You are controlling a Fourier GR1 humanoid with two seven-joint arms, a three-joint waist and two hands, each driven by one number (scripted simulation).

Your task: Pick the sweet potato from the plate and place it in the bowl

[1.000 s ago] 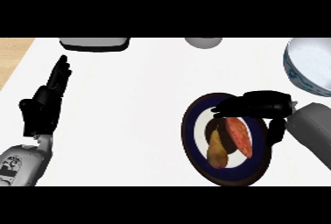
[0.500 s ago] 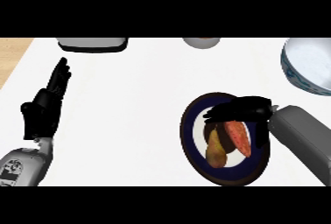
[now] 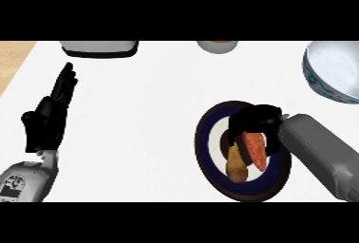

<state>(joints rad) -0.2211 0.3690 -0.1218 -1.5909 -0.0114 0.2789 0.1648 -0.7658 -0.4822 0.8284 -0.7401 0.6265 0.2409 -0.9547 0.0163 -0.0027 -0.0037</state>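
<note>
A dark-rimmed plate (image 3: 210, 156) lies right of centre on the white counter. On it rests the orange-red sweet potato (image 3: 255, 151), with a yellow-brown piece of food (image 3: 237, 166) beside it on the left. My right hand (image 3: 257, 121) covers the sweet potato's upper end, fingers curled down on both sides of it. The potato still lies on the plate. The white bowl (image 3: 335, 71) with a blue pattern stands at the far right, above the plate. My left hand (image 3: 48, 121) rests open at the left edge, fingers pointing up.
A grey and white appliance (image 3: 98, 48) stands at the counter's far edge, and a small cup (image 3: 217, 46) is to its right. The counter's left edge (image 3: 15, 66) borders a wooden surface. White counter stretches between the left hand and the plate.
My right hand has moved left and down from the plate's upper rim onto the sweet potato's upper end. The potato has turned a little, its lower end shifting left; my left hand has stayed put.
</note>
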